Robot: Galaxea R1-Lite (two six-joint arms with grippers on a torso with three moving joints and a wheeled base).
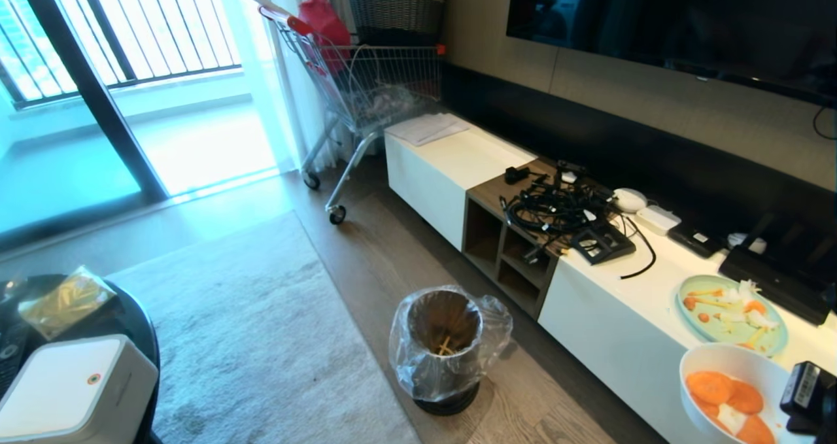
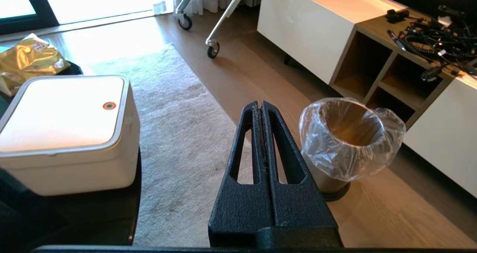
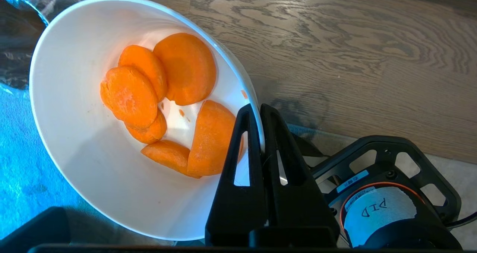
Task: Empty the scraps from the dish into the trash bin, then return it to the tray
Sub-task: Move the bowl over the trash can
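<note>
My right gripper (image 3: 259, 109) is shut on the rim of the dish (image 3: 85, 171), a deep white bowl, with one finger inside and one outside. The scraps (image 3: 130, 96), several orange carrot slices, lie in the bowl. In the head view the dish (image 1: 719, 354) hangs at the lower right, by the front edge of the white cabinet. The trash bin (image 1: 418, 365), metal with a clear plastic liner, stands on the wood floor to its left, apart from it. My left gripper (image 2: 259, 104) is shut on nothing, well back from the bin (image 2: 335, 152). The tray is out of view.
A pale green plate (image 1: 693, 293) with food bits lies on the long white cabinet (image 1: 614, 339), to the right of a tangle of black cables (image 1: 549, 212). A white boxy container (image 1: 72, 392) and a gold bag (image 1: 65, 300) sit on the round black table at lower left. A rug (image 1: 261, 339) and a shopping cart (image 1: 366, 91) lie beyond.
</note>
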